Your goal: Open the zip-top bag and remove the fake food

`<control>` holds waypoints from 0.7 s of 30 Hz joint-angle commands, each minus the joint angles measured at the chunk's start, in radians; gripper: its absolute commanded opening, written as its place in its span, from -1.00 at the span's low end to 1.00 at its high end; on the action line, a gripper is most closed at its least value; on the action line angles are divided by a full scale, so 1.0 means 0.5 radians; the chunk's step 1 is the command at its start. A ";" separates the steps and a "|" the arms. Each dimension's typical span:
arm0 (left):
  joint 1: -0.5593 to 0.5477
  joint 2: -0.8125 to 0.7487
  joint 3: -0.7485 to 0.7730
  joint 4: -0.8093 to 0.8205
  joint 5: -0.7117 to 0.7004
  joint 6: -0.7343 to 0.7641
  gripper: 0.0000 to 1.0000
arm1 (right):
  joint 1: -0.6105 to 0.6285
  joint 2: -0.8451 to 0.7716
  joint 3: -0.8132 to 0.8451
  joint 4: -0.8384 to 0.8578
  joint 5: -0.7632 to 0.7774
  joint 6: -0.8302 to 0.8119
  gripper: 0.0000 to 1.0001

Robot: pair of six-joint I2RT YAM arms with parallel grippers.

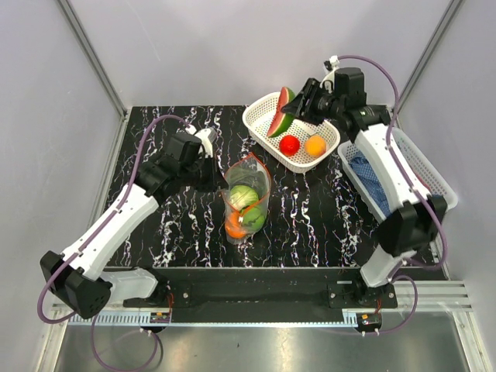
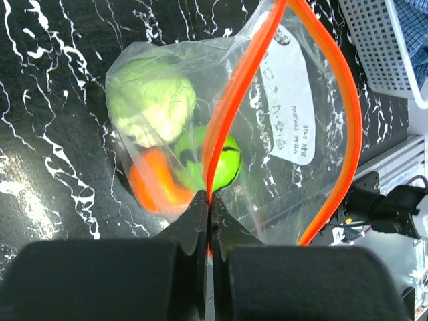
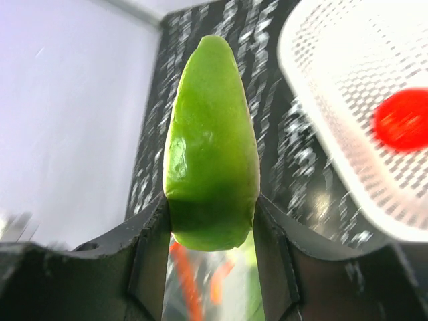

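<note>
The bag [image 1: 248,198] sits mid-table with its mouth gaping and its long axis running from the near edge toward the far one. It holds a cabbage [image 2: 150,100], a green fruit [image 2: 221,164] and a longish, bent orange piece [image 2: 157,190]. The left gripper [image 2: 208,200] is at the bag's left side, its jaws pressed tight on the orange zip strip [image 2: 234,100], which props the opening up.

The right gripper [image 1: 298,105] is well apart from the bag, up at the far right. Its jaws stand half spread and are clamped on the sides of the watermelon slice [image 3: 210,134], whose long axis points out past the fingertips. The slice hangs over the far-left part of the basket [image 1: 269,145], above a tomato [image 1: 289,144] and a ball [image 1: 315,146].

The coming move looks like a drop: the basket lies straight below the slice. The bag then lies near and to the left of the right jaws, and its mouth must be entered from above
</note>
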 commanded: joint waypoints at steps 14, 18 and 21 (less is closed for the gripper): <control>0.011 -0.074 0.012 0.016 0.089 0.096 -1.00 | -0.283 1.483 0.938 0.424 0.109 0.381 -0.06; 0.011 -0.071 0.009 0.007 0.071 0.078 -1.00 | -0.277 1.759 1.269 0.449 0.087 0.556 0.03; 0.011 -0.065 0.021 -0.009 0.052 0.065 -1.00 | -0.268 1.913 1.419 0.440 0.093 0.688 0.15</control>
